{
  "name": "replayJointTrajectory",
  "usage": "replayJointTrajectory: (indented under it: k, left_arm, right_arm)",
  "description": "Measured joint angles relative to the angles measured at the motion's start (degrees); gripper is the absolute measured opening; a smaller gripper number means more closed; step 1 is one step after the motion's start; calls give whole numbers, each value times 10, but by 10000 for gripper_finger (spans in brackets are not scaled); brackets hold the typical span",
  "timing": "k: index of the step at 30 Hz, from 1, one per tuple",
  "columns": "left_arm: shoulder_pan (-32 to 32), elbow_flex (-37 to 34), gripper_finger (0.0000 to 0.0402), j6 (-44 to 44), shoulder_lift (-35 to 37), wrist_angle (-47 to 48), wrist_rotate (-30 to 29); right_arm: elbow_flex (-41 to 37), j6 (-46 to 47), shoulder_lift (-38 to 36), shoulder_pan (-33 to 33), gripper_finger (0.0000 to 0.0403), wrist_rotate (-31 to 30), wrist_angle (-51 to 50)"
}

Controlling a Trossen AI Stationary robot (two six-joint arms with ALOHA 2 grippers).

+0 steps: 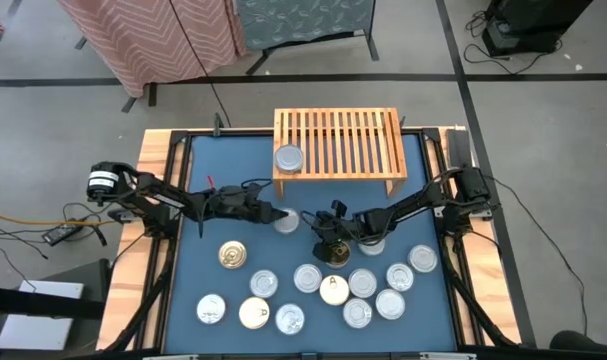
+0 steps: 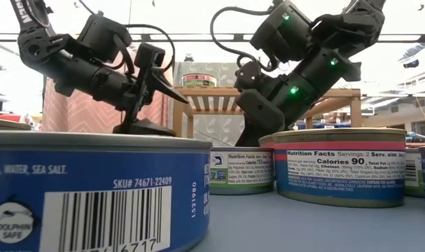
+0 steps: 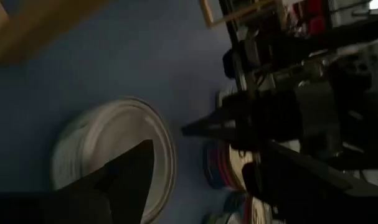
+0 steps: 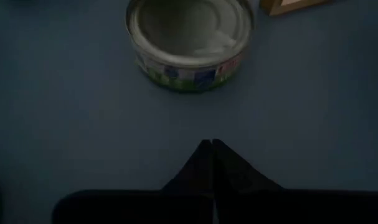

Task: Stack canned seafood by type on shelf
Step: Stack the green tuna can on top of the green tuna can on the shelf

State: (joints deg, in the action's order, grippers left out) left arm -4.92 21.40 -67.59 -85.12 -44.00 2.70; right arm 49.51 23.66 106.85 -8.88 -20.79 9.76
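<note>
We hold our left arm low, reaching toward the middle, and the left gripper (image 1: 280, 215) has its fingers spread apart. Our right arm reaches in from the other side, and the right gripper (image 4: 212, 144) points down with its fingers pressed together.

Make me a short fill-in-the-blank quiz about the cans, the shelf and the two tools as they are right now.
1. The number of cans standing on the wooden shelf is ____.
2. The right tool has its fingers ____.
3. The left tool is at a silver-topped can with its fingers ____.
4. The mat under the cans is coloured ____.

Missing words: one; shut; open; blue
</note>
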Motion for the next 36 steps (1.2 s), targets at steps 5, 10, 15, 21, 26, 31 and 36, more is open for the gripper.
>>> replayJointTrajectory:
  k: [5, 10, 15, 21, 26, 31, 36]
  left_arm:
    - [-9, 4, 296, 11, 0, 31, 63]
    - [-57, 4, 296, 10, 0, 26, 200]
    - [-104, 5, 296, -1, 11, 0, 284]
    - [-146, -12, 296, 5, 62, 45, 361]
    - [-168, -21, 296, 49, 131, 163, 372]
    - [-165, -21, 296, 86, 206, 277, 275]
    - [-124, -22, 296, 50, 218, 321, 148]
  right_arm:
    - [17, -58, -2, -10, 0, -25, 15]
    - [44, -112, 2, 1, 0, -20, 19]
    - [49, -118, 2, 17, 0, -16, 27]
    - [49, -132, 2, 24, 0, -2, 41]
    - [50, -136, 2, 24, 0, 0, 51]
    - [50, -137, 1, 24, 0, 1, 50]
    - [50, -149, 1, 24, 0, 3, 52]
